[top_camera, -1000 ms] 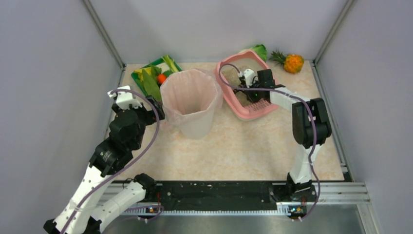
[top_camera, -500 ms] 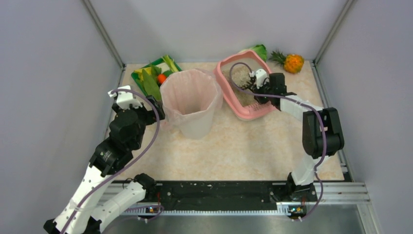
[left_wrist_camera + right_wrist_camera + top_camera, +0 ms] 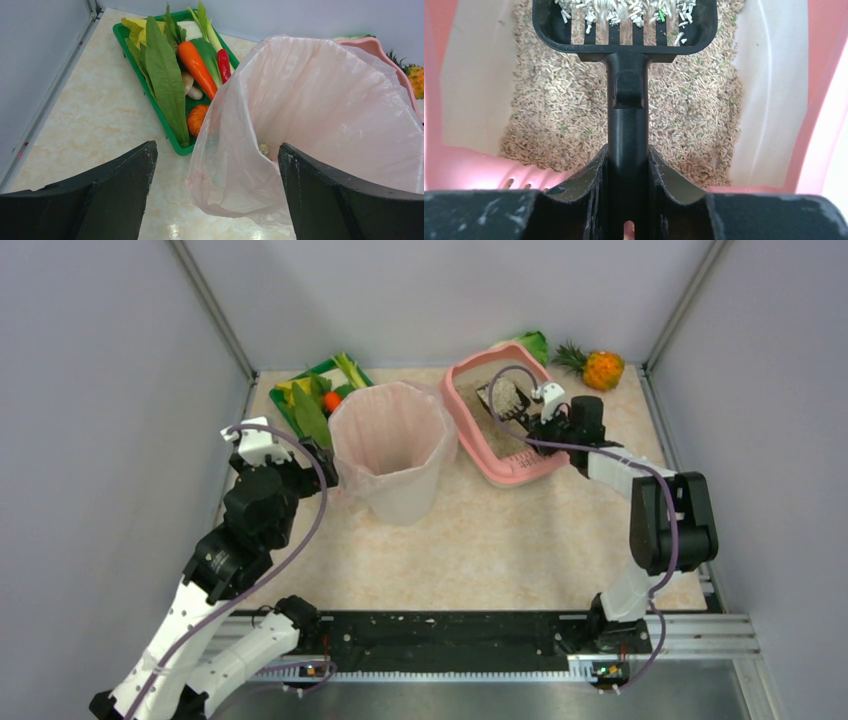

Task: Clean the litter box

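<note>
Carrying litter [image 3: 624,7], scoop [image 3: 626,95] hovers over litter box [image 3: 819,100]

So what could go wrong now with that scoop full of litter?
The scoop held by the right gripper is loaded with litter and has slots. Carried from the litter box to the bin, bits might drop on the table. Also, the left gripper is open at the bin, not gripping it, so a bump from the scoop could shove or tip it.
</note>
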